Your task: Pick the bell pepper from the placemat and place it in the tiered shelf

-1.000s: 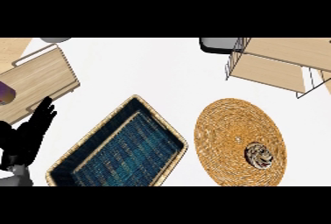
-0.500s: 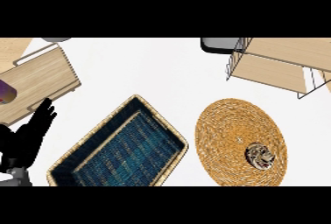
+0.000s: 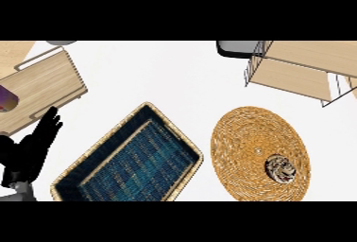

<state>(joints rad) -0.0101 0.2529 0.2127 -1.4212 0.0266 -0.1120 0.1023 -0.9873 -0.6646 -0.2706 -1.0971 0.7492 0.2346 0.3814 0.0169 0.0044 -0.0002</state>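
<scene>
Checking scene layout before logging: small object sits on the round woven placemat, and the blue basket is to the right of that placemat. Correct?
Not quite. The head view shows the blue basket to the left of the round woven placemat, not the right. The small object does sit on the placemat, near its lower right edge.

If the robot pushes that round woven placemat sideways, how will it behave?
The placemat lies flat on the counter, so it would probably slide rather than tip. Its woven coils suggest it's light and bends somewhat. The small object near its edge would likely ride along.
</scene>
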